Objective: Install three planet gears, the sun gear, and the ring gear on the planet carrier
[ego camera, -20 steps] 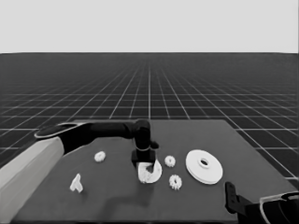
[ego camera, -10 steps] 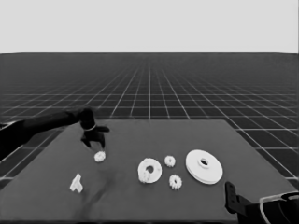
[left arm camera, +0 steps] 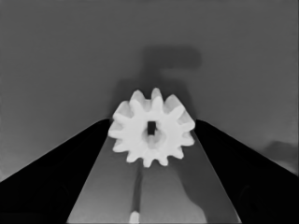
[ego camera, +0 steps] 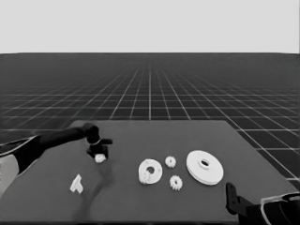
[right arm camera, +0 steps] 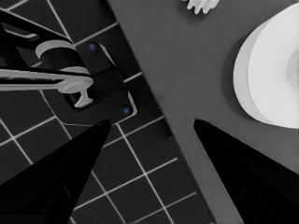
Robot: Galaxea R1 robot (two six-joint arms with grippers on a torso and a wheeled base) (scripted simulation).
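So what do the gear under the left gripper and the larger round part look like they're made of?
The gear between the left gripper fingers looks like matte white plastic or resin: evenly pale, softly shaded teeth, no glints. The larger round part looks the same: uniform white, dull, smooth-faced, with a thick rim. Being a render, the actual material stays open. The right gripper waits at the table's corner.

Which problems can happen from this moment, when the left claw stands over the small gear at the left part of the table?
1. The left claw is open around a small gear but has not closed on it. If the fingers meet the teeth unevenly, the gear may slip or tilt.
2. Two loose gears lie close beside the smaller round part. Bringing a gear there might knock them.
3. The thin white piece lies near the left arm's path and could be pushed.
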